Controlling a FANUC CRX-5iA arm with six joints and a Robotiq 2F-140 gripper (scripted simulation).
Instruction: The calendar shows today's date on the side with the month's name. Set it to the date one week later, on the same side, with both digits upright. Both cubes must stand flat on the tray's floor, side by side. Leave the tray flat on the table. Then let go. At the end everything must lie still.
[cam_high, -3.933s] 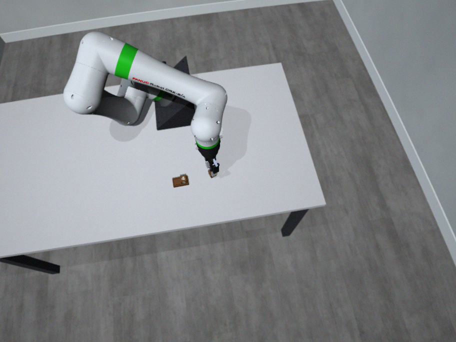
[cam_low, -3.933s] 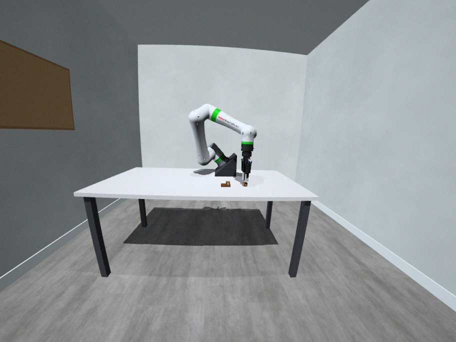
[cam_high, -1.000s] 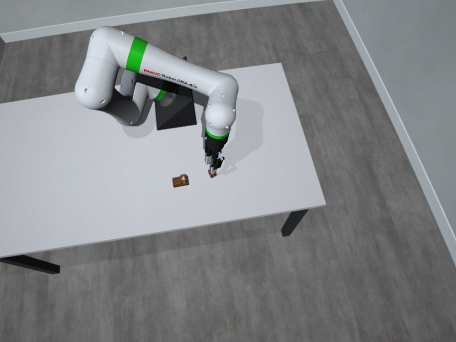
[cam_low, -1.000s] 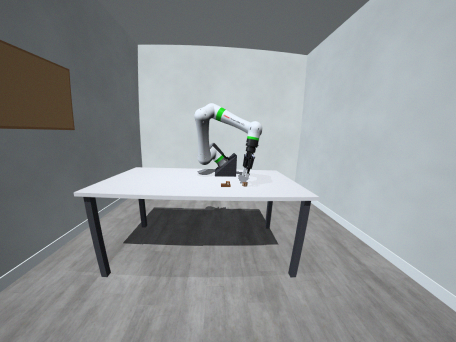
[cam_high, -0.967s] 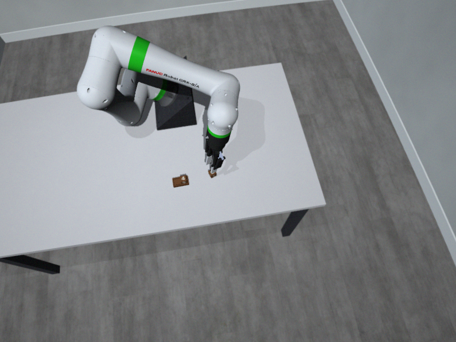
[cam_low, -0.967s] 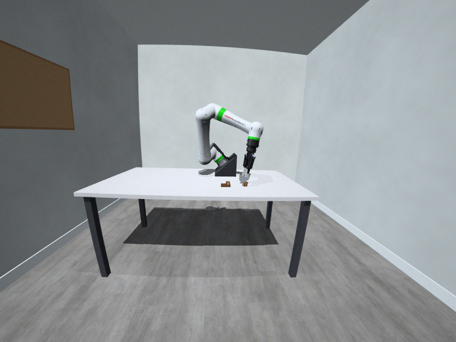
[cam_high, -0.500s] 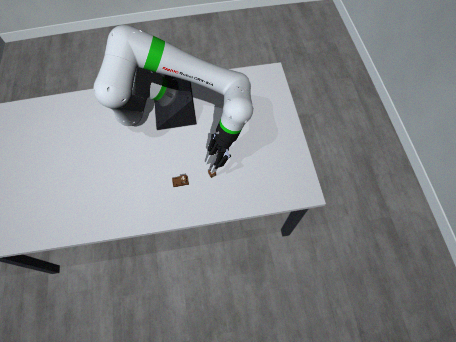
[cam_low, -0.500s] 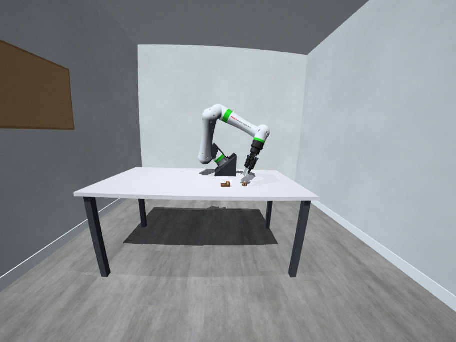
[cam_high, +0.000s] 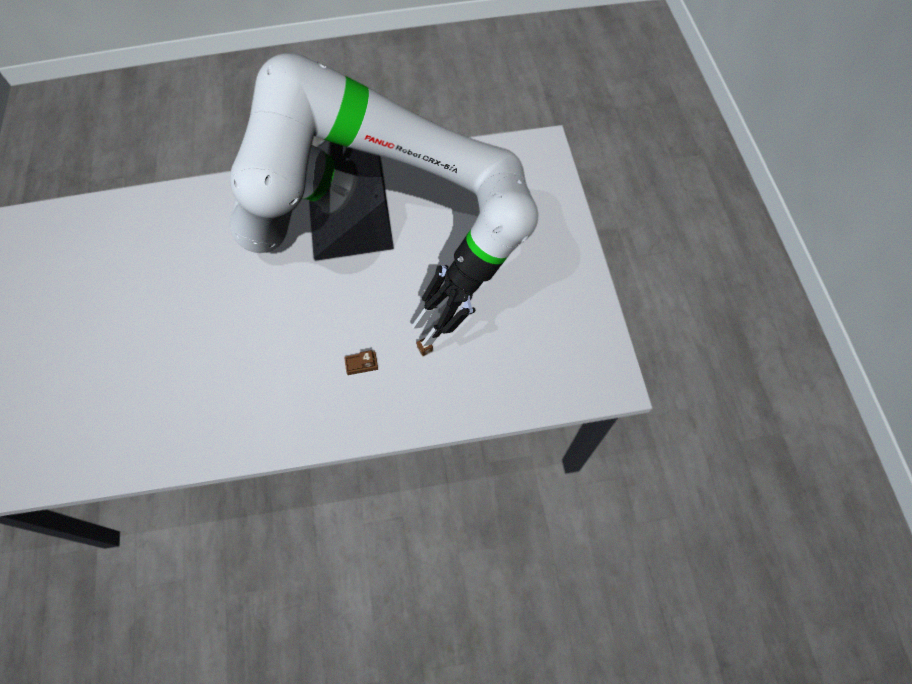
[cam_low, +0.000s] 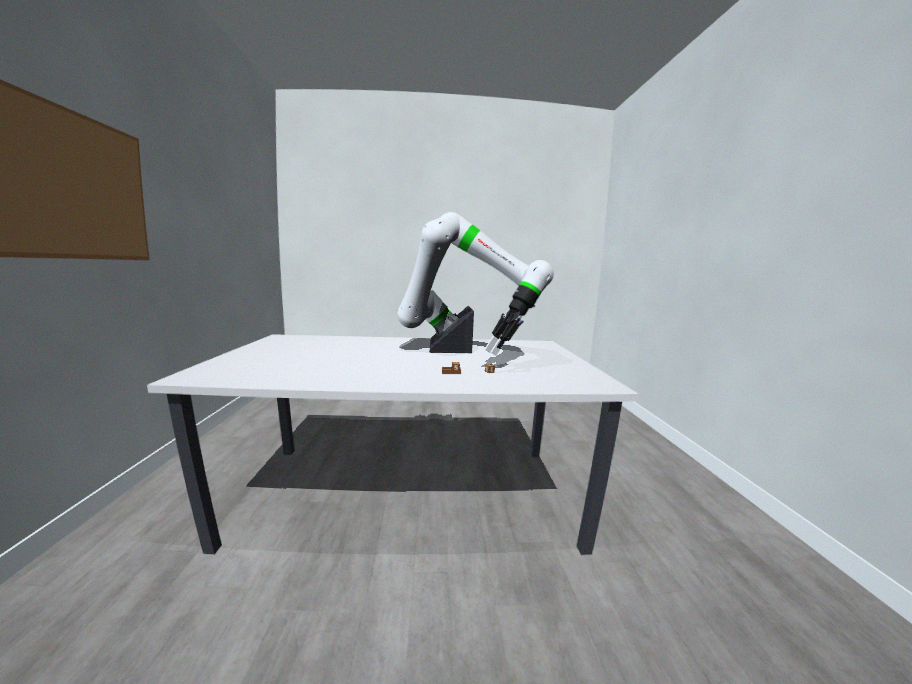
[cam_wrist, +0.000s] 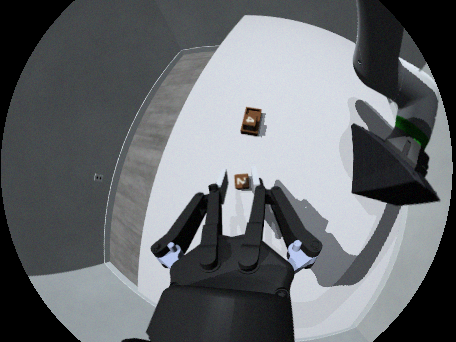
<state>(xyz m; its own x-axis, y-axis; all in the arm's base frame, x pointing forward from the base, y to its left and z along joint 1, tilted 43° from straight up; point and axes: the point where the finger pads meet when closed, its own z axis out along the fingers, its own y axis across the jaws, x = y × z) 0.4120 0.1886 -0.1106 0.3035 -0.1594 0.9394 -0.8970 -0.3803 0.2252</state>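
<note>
Nearest to my tool (cam_high: 435, 337) (cam_low: 494, 351) (cam_wrist: 241, 181) is the loose wooden cube (cam_high: 424, 347) (cam_low: 489, 368) (cam_wrist: 241, 181), which sits on the counter (cam_high: 221, 382) (cam_low: 331, 360) (cam_wrist: 200, 150) with a 2 on the face towards the wrist camera. I have the tool partly open and tilted over, its fingers apart with nothing gripped; in the exterior view the tips hang above the counter, just behind the cube. Farther off, well apart from that cube, the calendar tray (cam_high: 352, 368) (cam_low: 446, 371) (cam_wrist: 244, 132) lies flat. The other cube (cam_high: 367, 359) (cam_low: 456, 366) (cam_wrist: 251, 120) is in one end of it, a 4 on top, and the space beside it is unfilled. So one cube is out and one is in, and I judge the job partway along. I can't read the month's name or the full date, so I can't tell whether the seated cube already shows its right digit. What remains, as I see it, is to choose the loose cube's face, grasp it squarely, seat it upright beside its neighbour, check both digits on the month side, then let go and leave everything still.
</note>
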